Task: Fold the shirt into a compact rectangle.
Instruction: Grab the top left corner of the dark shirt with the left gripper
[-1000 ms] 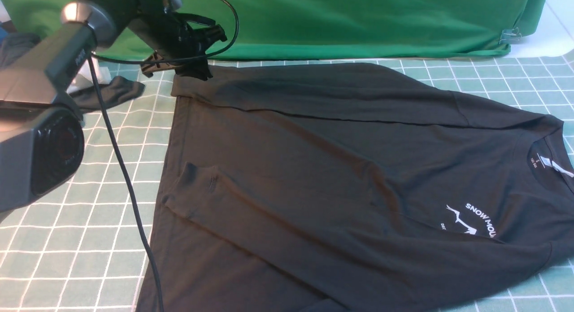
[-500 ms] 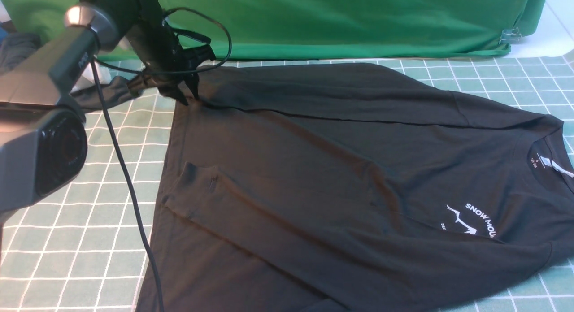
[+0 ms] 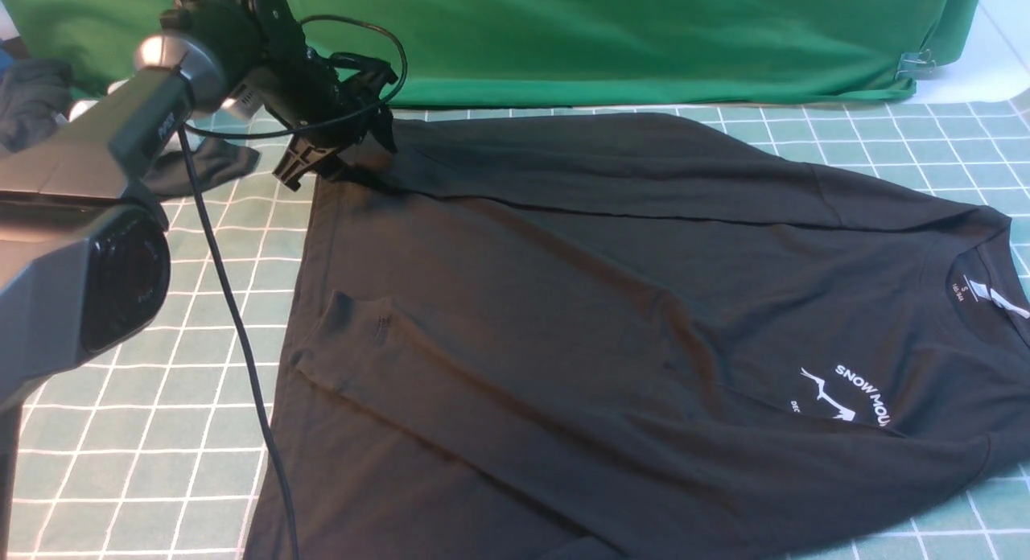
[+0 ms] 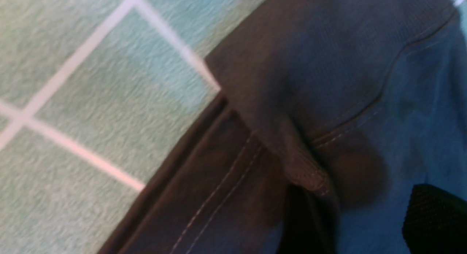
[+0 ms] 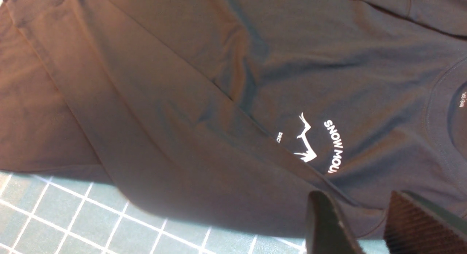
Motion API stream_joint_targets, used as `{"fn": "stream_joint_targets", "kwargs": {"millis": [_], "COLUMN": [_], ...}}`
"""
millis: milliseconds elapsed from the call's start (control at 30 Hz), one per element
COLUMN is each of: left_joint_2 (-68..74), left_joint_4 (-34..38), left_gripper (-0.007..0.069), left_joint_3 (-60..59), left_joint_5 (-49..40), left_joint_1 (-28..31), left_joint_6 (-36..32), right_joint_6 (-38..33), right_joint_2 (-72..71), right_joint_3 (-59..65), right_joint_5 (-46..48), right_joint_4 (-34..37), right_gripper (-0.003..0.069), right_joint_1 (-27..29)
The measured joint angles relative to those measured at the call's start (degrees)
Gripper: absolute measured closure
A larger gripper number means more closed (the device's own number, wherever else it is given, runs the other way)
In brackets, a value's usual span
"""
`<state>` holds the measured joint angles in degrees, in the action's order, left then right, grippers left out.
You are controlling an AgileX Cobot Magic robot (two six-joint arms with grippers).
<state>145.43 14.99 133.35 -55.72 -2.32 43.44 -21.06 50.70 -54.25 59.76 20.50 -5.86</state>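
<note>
Left end effector (image 3: 334, 156) is down, part open and empty, at the far left corner of the shirt (image 3: 603, 302).

The large black long-sleeved shirt (image 3: 611, 302) is matt, finely knitted cloth with stitched seams and a flat white chest print (image 3: 845, 395). The pale green table cover with white grid lines (image 3: 145, 431) looks matt and faintly grainy; the green backdrop cloth (image 3: 644, 37) is soft and dull. The left arm's grey casing (image 3: 72, 174) is smooth, its silver joint cap (image 3: 161, 49) shiny. The right gripper (image 5: 357, 199) has one black pad (image 5: 419, 224) finely ribbed
</note>
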Motion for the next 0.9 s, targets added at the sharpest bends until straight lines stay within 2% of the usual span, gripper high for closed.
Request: {"fn": "stream_joint_targets", "kwargs": {"millis": [233,333,400,600,700,900], "left_joint_2": [0.0,0.2,0.5,1.1,1.1,-0.5], "left_joint_4": [-0.8,-2.3,-3.6,-4.9,-4.9,-5.1], "left_gripper": [0.0273,0.0308,0.0351,0.0570,0.0610,0.0613], "left_joint_3": [0.0,0.0,0.0,0.1,0.1,0.1], "left_joint_5": [1.3,0.9,0.1,-2.0,-2.2,-3.2], "left_joint_1": [0.0,0.0,0.0,0.0,0.0,-0.1], "left_joint_6": [2.8,4.4,5.3,4.5,1.6,-2.0], "right_joint_6": [0.0,0.0,0.0,0.0,0.0,-0.3], "right_joint_2": [0.0,0.0,0.0,0.0,0.0,0.0], "right_joint_3": [0.0,0.0,0.0,0.0,0.0,0.0], "right_joint_5": [-0.4,-0.7,-0.7,-1.1,-1.1,-1.3], "right_joint_4": [0.0,0.0,0.0,0.0,0.0,0.0], "right_gripper": [0.0423,0.0423,0.0423,0.0423,0.0423,0.0423], "right_joint_1": [0.0,0.0,0.0,0.0,0.0,0.0]}}
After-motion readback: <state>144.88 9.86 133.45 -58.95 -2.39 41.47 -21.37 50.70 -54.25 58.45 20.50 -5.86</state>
